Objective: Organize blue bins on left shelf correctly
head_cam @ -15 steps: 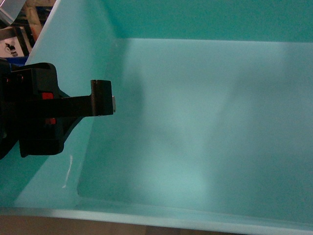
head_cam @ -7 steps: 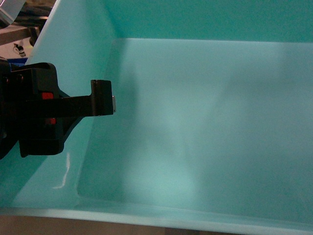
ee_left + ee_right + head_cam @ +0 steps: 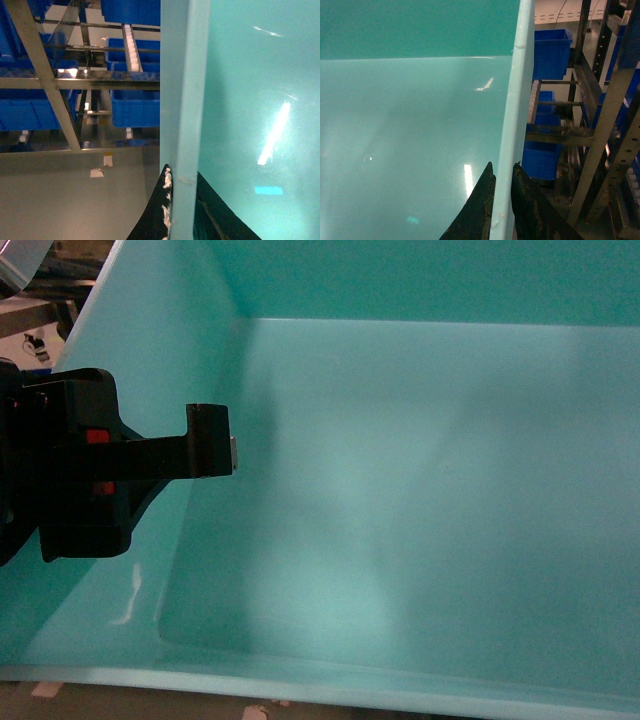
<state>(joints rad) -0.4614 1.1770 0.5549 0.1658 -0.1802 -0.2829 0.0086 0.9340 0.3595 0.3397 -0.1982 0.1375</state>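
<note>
Turquoise open-topped plastic tub [image 3: 420, 490] fills the head view; the left gripper [image 3: 176, 210] is clamped on its thick rim, one finger [image 3: 210, 440] inside the wall. The right gripper [image 3: 502, 200] pinches the opposite rim; dark blue bins [image 3: 551, 52] sit beyond it on the steel roller shelf [image 3: 50, 85].

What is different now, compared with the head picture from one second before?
The background past the turquoise bin slid: new floor patches show under its near rim, so robot or bin moved slightly. The left gripper kept its place on the bin wall. The bin stays empty.
</note>
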